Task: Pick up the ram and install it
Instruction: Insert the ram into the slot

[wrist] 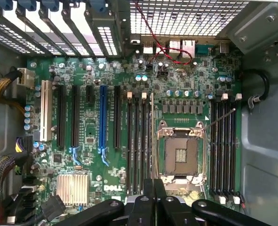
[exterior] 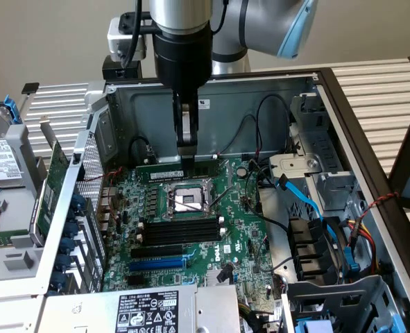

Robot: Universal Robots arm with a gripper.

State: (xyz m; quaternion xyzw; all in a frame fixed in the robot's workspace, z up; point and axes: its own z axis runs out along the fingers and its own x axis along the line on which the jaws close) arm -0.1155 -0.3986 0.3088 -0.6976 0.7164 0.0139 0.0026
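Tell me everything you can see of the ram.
The ram is a long, thin green board with a white label strip. It stands on edge along the motherboard's far side in the exterior view, beyond the CPU socket. The shut gripper grips its top edge near the middle. Whether it sits in a slot is unclear.

There is one robot arm [exterior: 260, 28] with one gripper [exterior: 186, 154]. One green board [wrist: 89, 134] has one square socket [wrist: 180, 153]. Eight long black slots [wrist: 139, 141] stand by the socket, four on each side. There is one blue slot [wrist: 102, 117], one white slot [wrist: 48, 110], one silver block [wrist: 73, 189] and one ram [exterior: 205, 167].
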